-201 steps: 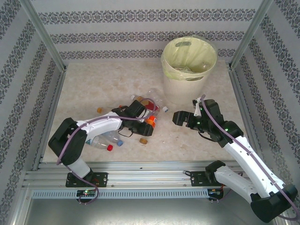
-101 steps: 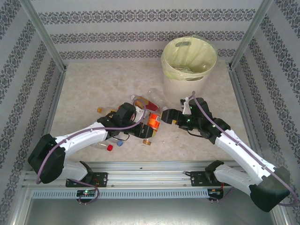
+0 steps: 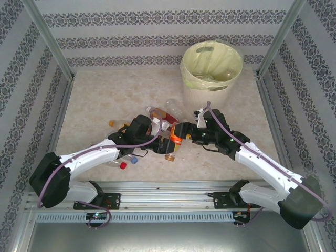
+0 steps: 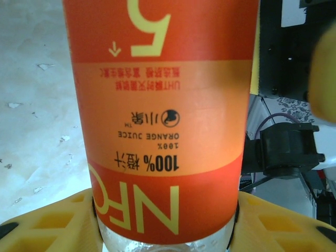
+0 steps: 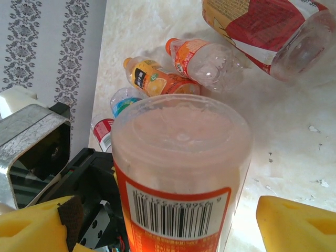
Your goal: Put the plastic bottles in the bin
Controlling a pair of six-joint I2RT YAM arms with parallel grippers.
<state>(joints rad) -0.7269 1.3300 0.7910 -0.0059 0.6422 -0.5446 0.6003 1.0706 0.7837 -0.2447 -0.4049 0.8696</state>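
My left gripper (image 4: 165,223) is shut on an orange-labelled plastic bottle (image 4: 163,105); the yellow fingers (image 4: 47,226) press both sides of it near its clear end. In the top view this bottle (image 3: 174,139) hangs between both grippers at mid-table. My right gripper (image 5: 173,226) is open around the bottle's base (image 5: 181,136), with a gap showing beside the right finger (image 5: 299,226). From above, the right gripper (image 3: 185,134) meets the left gripper (image 3: 165,143) head-on. The bin (image 3: 211,71) stands at the back right, with a yellow liner inside.
More bottles lie on the table behind and left of the grippers: a red-labelled one (image 5: 262,26), an orange-capped one (image 5: 205,58), a dark-labelled one (image 5: 152,79). From above, loose bottles (image 3: 123,160) lie under the left arm. Metal rails border the table.
The left arm carried the orange bottle up and slightly right. The right gripper moved left until its jaws reached around the bottle's base, and they have narrowed slightly.
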